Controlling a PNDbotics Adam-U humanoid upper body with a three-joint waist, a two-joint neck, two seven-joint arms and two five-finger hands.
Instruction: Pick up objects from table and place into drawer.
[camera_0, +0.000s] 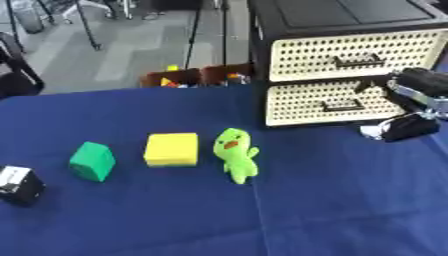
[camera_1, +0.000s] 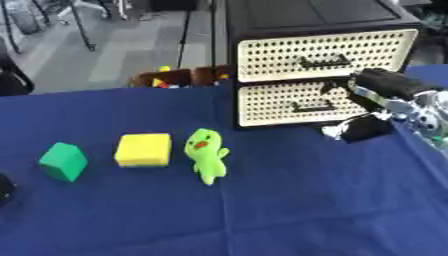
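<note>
Nearest the camera, at about eight o'clock, a black and white object rests on the blue table; whether the fingers of the robot's left hand (camera_0: 19, 185) are apart or curled cannot be told. Moving rightward along the middle of the table come three objects in a row: a green block (camera_0: 92, 161), a yellow block (camera_0: 171, 149), then a green plush toy (camera_0: 235, 154) lying with its long axis running from twelve to six o'clock. None is held.

At about one o'clock stands a black cabinet with two cream perforated drawers, an upper drawer (camera_0: 354, 61) and a lower drawer (camera_0: 328, 102), both apparently closed. At three o'clock the right hand (camera_1: 363, 130) hovers low, just beside the lower drawer's front; its fingers cannot be made out.

The right hand appears nearer the drawers, the black and white object nearer the blocks, with the plush toy lying toward nine o'clock of the right hand.
</note>
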